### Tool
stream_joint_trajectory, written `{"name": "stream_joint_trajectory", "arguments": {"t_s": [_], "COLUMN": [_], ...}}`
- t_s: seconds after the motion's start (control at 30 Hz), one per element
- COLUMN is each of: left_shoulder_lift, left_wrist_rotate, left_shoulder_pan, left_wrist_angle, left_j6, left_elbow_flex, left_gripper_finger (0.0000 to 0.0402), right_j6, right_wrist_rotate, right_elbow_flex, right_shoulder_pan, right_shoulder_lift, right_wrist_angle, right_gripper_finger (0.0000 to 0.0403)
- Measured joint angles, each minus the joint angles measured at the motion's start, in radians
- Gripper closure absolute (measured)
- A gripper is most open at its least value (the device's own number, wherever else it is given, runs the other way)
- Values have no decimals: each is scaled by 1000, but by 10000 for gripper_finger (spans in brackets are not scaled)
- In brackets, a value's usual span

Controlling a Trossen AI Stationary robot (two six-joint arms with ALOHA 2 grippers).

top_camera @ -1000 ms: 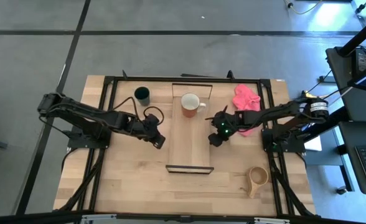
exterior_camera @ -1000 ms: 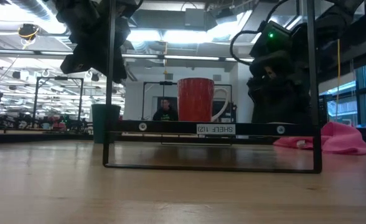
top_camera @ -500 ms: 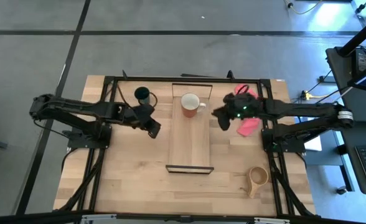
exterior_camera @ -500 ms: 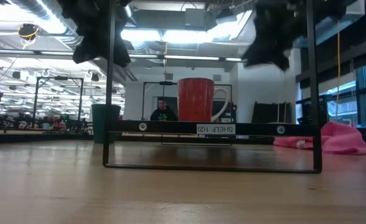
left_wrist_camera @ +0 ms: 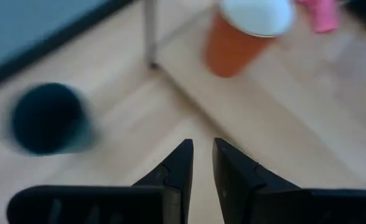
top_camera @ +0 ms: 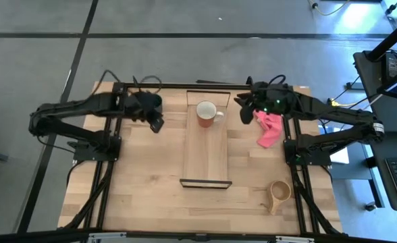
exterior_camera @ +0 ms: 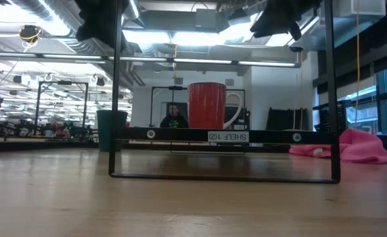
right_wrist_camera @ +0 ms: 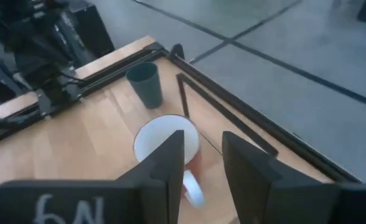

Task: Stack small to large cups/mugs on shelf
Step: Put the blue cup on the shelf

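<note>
The orange-brown mug (top_camera: 206,113) stands upright on the far end of the light-wood shelf (top_camera: 205,155), its white handle toward the table's right. The dark green cup (exterior_camera: 111,130) stands on the table left of the shelf; my left arm hides it in the high view, and it shows in the left wrist view (left_wrist_camera: 46,118). The tan wooden cup (top_camera: 278,194) stands at the near right. My left gripper (top_camera: 156,124) hovers narrowly open and empty between the green cup and the shelf. My right gripper (top_camera: 244,111) hovers narrowly open and empty, right of the mug.
A pink cloth (top_camera: 269,125) lies on the table right of the shelf, partly under my right arm. The shelf's thin black frame ends (exterior_camera: 118,92) stand upright at its near and far ends. Bare tabletop (top_camera: 144,189) lies at the near left.
Both grippers have risen and gone toward the table's far edge. My left gripper has moved away from the shelf's left side toward the green cup. My right gripper has risen high and is still right of the mug. The cups have stayed where they were.
</note>
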Motion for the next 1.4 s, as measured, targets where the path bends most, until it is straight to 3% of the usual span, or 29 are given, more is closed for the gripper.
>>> {"name": "stream_joint_trajectory", "arguments": {"t_s": [0.17, 0.37, 0.53, 0.73, 0.9, 1.1, 1.27, 1.4], "left_shoulder_lift": [29, 50, 56, 78, 166, 299, 389, 423], "left_wrist_rotate": [-2, 60, 63, 49, 90, 98, 175, 175], "left_shoulder_pan": [176, 345, 362, 390, 507, 608, 659, 662], "left_wrist_angle": [-155, -172, -172, -177, -183, -179, -174, -148], "left_j6": [96, 120, 120, 205, 322, 347, 333, 372], "left_elbow_flex": [107, 122, 122, 122, 122, 121, 120, 120], "left_gripper_finger": [347, 347, 347, 347, 347, 340, 312, 298], "right_j6": [100, 98, 43, 4, 134, 231, 285, 313], "right_wrist_rotate": [-88, -101, -154, -131, -86, -48, -47, -47], "right_elbow_flex": [-7, -7, -7, -8, -8, -8, -8, -8], "right_shoulder_pan": [-80, -129, -133, -133, -133, -133, -133, -133], "right_shoulder_lift": [1, 0, -1, 2, 2, 2, 2, 2], "right_wrist_angle": [-35, -84, -115, -140, -142, -151, -151, -151], "right_gripper_finger": [292, 292, 292, 292, 292, 292, 292, 292]}}
